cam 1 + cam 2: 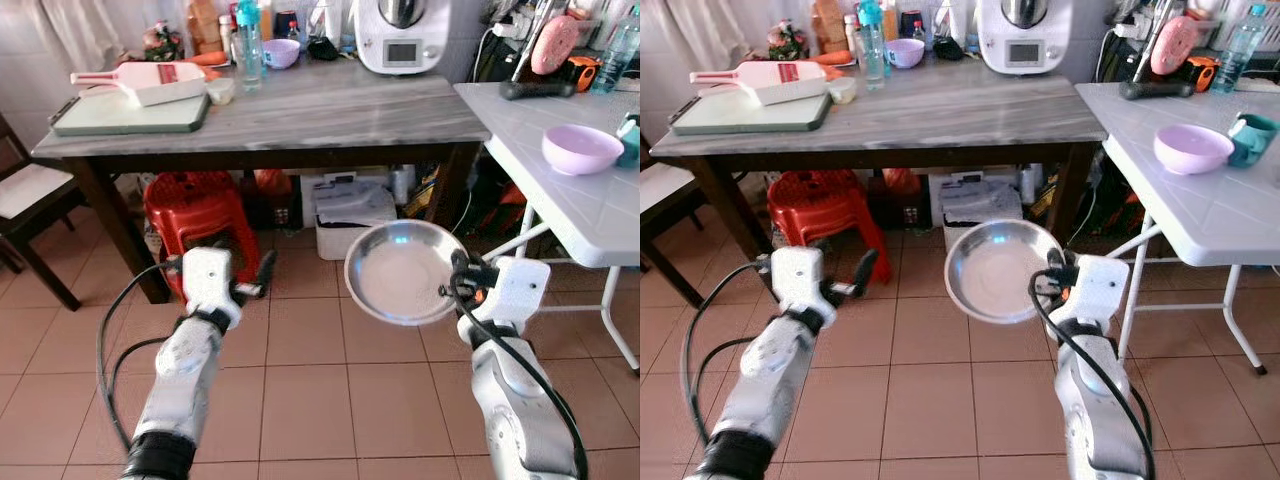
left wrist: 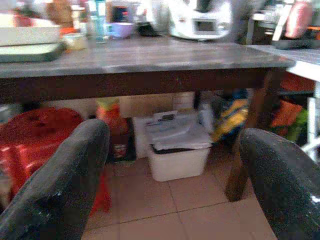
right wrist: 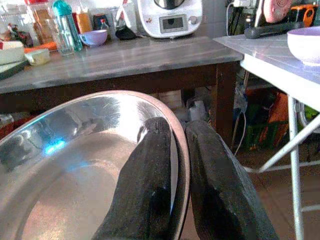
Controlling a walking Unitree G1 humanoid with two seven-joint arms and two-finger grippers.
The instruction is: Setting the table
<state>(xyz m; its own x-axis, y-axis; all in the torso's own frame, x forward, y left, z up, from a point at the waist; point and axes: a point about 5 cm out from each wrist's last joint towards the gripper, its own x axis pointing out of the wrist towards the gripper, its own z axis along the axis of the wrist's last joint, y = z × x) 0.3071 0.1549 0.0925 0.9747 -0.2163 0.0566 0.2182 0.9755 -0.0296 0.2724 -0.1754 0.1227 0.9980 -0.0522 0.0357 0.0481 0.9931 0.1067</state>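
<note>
Holding the metal plate (image 1: 400,270) by its rim, the right gripper (image 3: 177,165) pinches tight — a bump could tip it loose. The left gripper (image 1: 262,272) waits, fingers apart.

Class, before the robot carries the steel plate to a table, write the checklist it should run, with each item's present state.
1. Right claw shut on the steel plate rim: ok.
2. Plate holds nothing that could spill: ok.
3. Left claw open and free: ok.
4. Bare space on the white folding table beside the pink bowl: ok.
5. Bare space on the wooden table: ok.
6. Grip firmness on the rim: cannot tell.
</note>
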